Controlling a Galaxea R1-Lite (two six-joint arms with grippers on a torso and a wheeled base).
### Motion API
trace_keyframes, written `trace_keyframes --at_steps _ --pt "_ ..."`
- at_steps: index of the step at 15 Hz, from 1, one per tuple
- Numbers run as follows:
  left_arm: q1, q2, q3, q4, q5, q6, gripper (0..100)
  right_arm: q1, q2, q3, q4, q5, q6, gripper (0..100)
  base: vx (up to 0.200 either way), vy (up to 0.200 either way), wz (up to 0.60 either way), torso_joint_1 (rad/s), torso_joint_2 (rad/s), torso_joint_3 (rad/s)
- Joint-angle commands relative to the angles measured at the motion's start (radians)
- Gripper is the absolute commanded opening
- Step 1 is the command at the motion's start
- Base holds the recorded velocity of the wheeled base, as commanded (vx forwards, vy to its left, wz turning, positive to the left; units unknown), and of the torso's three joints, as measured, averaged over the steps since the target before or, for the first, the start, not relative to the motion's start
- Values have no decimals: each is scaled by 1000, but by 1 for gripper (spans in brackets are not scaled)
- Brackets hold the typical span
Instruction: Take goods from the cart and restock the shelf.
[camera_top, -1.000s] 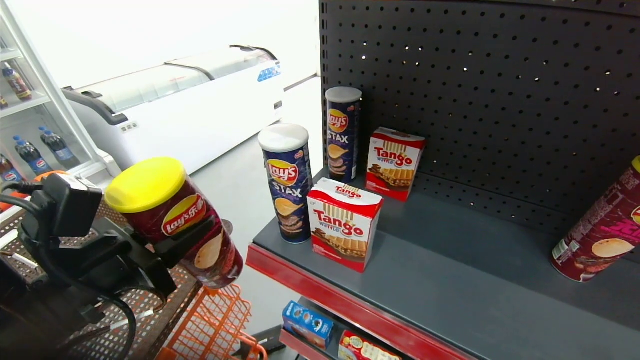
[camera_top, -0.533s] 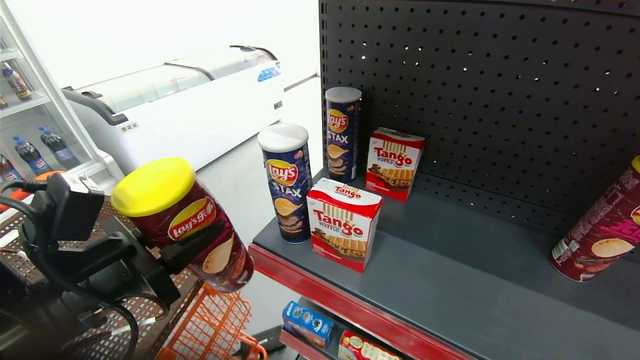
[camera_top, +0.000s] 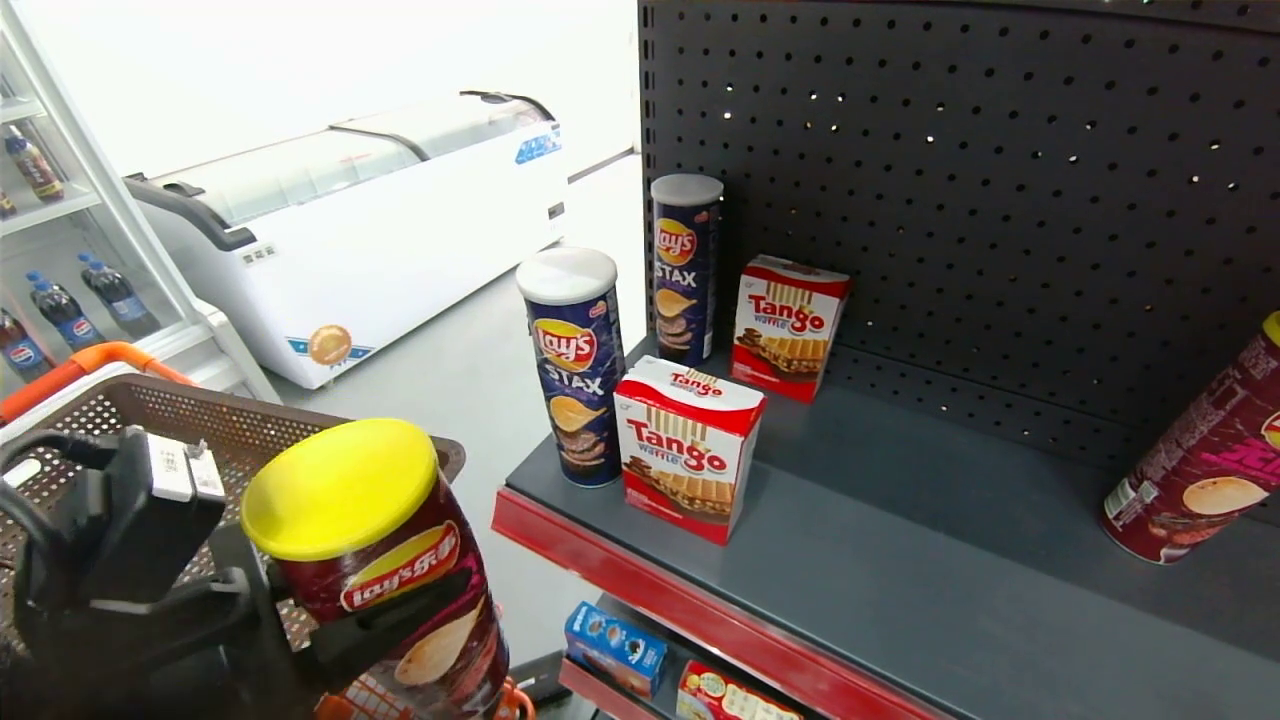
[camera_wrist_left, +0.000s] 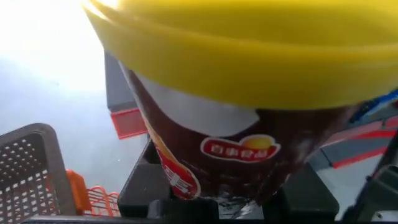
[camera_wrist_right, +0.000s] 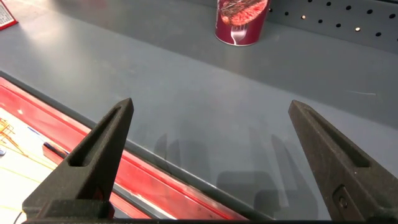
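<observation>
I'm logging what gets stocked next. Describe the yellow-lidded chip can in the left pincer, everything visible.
The chip can is a dark maroon tube, cardboard-like, with a round yellow plastic-looking lid and a red-and-yellow label above a chip picture. It looks closed and undented. It stands nearly upright, leaning slightly, clamped mid-body by the left pincer, above the edge of the cart and short of the shelf.

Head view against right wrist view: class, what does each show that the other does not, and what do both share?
Head view only: the left tool gripping a yellow-lidded chip can, two blue chip cans, a chest freezer, the cart basket. Right wrist view only: the right tool, open above the shelf's front. Both: the grey shelf, its red edge, the maroon chip can by the pegboard.
</observation>
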Motion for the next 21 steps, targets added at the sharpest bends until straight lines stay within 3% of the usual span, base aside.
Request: trace_keyframes --at_steps 1,3,7,10,14,21 --pt "-53 -105 -76 65 -3 4 0 0 1 0 0 1 -1 100 0 0 0 0 0 0" --pt "-94 -80 -103 65 -23 4 0 0 1 0 0 1 -1 100 0 0 0 0 0 0" --pt "-99 -22 -99 45 -58 6 0 0 1 0 0 1 -2 100 0 0 0 0 0 0" --pt "-87 73 -114 -58 -121 4 0 0 1 0 0 1 -2 100 0 0 0 0 0 0" --pt "-91 179 -135 -157 -153 3 0 0 1 0 0 1 -2 100 0 0 0 0 0 0" --pt "-96 191 -174 -160 -202 1 0 0 1 0 -1 1 -2 100 0 0 -600 4 2 4"
